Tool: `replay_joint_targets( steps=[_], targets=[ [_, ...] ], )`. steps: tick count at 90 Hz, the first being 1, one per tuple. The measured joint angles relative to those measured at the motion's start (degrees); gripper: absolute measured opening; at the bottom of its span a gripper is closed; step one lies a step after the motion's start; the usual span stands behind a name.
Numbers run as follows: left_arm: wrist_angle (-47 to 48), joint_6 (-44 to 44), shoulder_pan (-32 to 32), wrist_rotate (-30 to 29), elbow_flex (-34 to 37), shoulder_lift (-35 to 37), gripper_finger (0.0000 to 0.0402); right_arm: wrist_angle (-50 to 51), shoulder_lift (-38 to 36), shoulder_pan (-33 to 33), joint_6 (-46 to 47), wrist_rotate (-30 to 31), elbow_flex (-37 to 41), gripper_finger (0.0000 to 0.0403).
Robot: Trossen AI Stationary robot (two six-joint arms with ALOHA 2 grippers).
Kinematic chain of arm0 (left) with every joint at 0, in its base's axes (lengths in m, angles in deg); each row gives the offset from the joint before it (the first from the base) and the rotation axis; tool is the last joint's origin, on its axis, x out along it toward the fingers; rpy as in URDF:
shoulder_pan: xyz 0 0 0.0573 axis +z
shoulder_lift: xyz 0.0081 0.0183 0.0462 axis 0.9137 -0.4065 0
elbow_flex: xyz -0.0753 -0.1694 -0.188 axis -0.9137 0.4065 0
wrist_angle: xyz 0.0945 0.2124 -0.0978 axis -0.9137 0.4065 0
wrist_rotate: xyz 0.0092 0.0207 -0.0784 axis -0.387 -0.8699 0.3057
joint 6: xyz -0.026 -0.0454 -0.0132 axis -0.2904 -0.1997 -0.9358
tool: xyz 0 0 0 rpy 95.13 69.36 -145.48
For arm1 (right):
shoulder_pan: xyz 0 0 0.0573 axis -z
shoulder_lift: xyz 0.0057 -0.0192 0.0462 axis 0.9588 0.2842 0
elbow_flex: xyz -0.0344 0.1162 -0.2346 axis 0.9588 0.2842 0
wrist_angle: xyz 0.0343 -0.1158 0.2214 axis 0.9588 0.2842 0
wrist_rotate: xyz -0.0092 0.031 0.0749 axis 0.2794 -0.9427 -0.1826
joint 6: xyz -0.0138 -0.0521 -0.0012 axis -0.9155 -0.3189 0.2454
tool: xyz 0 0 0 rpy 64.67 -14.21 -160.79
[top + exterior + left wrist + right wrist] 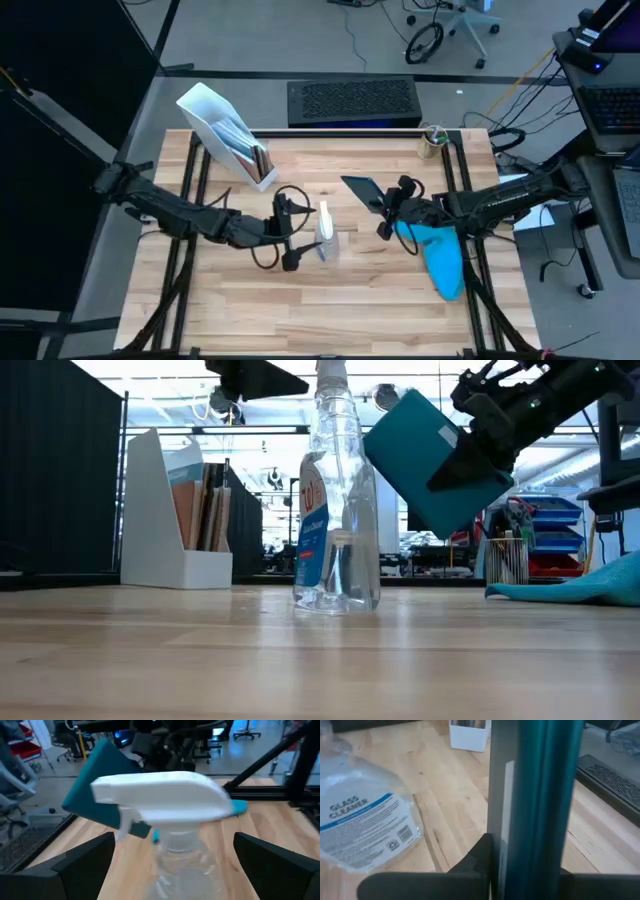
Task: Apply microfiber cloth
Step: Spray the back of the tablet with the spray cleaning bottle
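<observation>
Two slim black jointed arms, black cables looping loosely alongside; each end effector [290, 238] [385, 212] carries two flat matte-black fingers [85, 865].

The pale butcher-block wooden worktop [330, 300] is showing a smooth, lightly glossy finish with visible grain. The bright sky-blue microfiber cloth [443, 258] is lying soft and matt, its fabric slumping in loose folds. The clear plastic spray bottle [335, 500] is gleaming glossy and transparent, wearing a printed paper-like label and a white matt plastic trigger head. The teal-backed flat tablet [435, 460] is looking smooth and matt. The white upright file holder [222, 128] is appearing as smooth matt plastic, holding papery sheets.
</observation>
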Motion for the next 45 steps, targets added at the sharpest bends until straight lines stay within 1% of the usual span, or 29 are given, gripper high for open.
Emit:
replay_joint_targets(
  steps=[13,27,37,45],
  targets=[
    [0.0,1.7,1.6,0.5,0.0,-0.3,0.0393,0.0,0.0,0.0,1.9,0.0,0.0,0.0013],
    [-0.8,1.5,3.8,5.3,0.0,-1.1,0.0392,0.0,0.0,0.0,2.2,0.0,0.0,0.0013],
    [-4.7,1.1,5.1,8.9,0.0,-3.7,0.0392,0.0,0.0,0.0,2.1,0.0,0.0,0.0013],
    [-7.8,1.1,5.5,9.3,0.0,-5.8,0.0392,0.0,0.0,0.0,2.0,0.1,0.0,0.0013]
  ],
)
